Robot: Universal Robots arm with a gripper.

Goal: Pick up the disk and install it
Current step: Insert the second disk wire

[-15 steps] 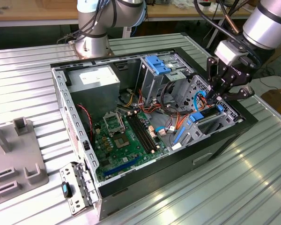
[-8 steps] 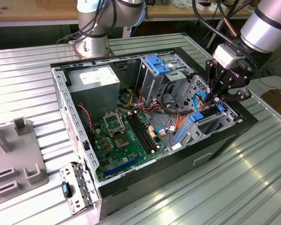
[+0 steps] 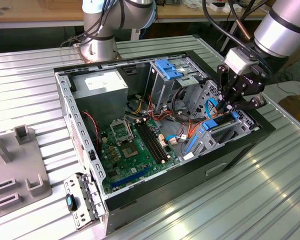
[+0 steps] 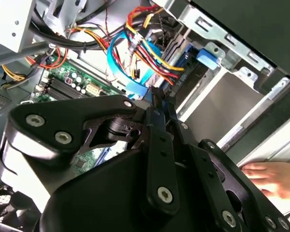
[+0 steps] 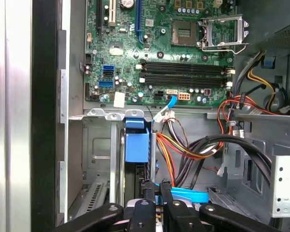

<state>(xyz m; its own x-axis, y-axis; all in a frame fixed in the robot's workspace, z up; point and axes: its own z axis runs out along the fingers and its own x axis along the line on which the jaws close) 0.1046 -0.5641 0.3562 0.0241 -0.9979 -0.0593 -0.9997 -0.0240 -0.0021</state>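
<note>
In the first wrist view, the black hand is reaching down into the open computer case, its two slim fingers standing nearly together at the blue cable beside the disk, which is standing on edge in a metal bay beside the case's side wall. The disk's bright blue carrier is showing above the bay, with the dark body running down toward the fingers. Just beside it, a bundle of red, yellow and orange wires is looping across toward the drive cage. Farther in, the green motherboard is lying flat, its black memory slots running side by side and the processor socket sitting beyond them.

In the exterior view, the hand is hanging from the grey arm over the case's corner at the exterior view's right, meeting the blue cable there. The case is lying on its side on the ribbed metal desk, with the arm's base bolted behind it.
</note>
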